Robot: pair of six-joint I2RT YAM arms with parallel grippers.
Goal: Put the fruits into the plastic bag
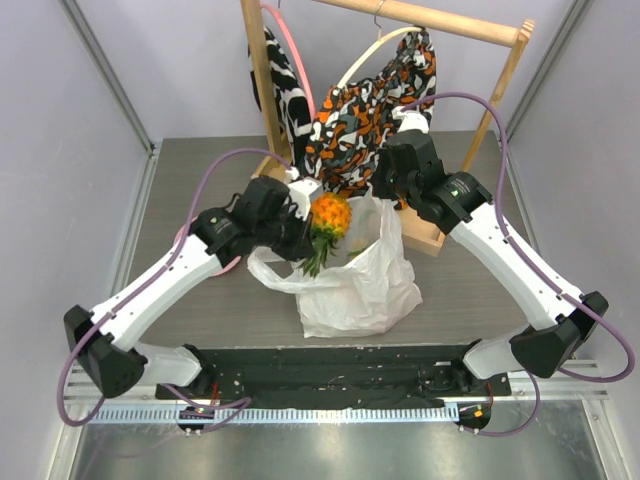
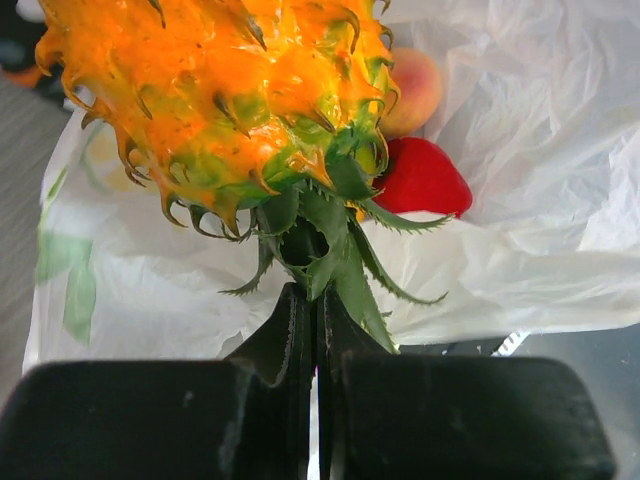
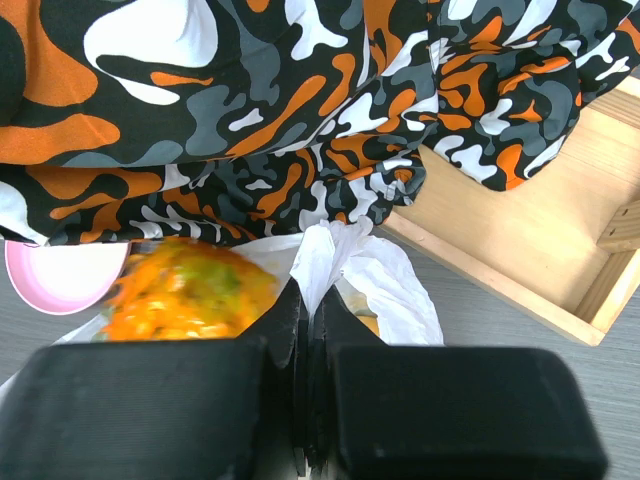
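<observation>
The white plastic bag (image 1: 352,283) stands at the table's middle with its mouth held up. My left gripper (image 1: 303,237) is shut on the green crown of the orange pineapple (image 1: 331,214) and holds it over the bag's mouth; in the left wrist view the pineapple (image 2: 240,100) fills the top. Inside the bag (image 2: 560,150) lie a shiny red fruit (image 2: 425,178) and a pink-orange peach (image 2: 418,88). My right gripper (image 1: 393,193) is shut on the bag's top edge (image 3: 330,255). The pineapple (image 3: 190,290) shows blurred in the right wrist view.
A wooden rack (image 1: 440,230) with an orange-black-white patterned cloth (image 1: 370,110) stands right behind the bag. A pink plate (image 3: 60,275) lies to the left, mostly under my left arm. The rack's wooden base (image 3: 520,220) is close to my right gripper.
</observation>
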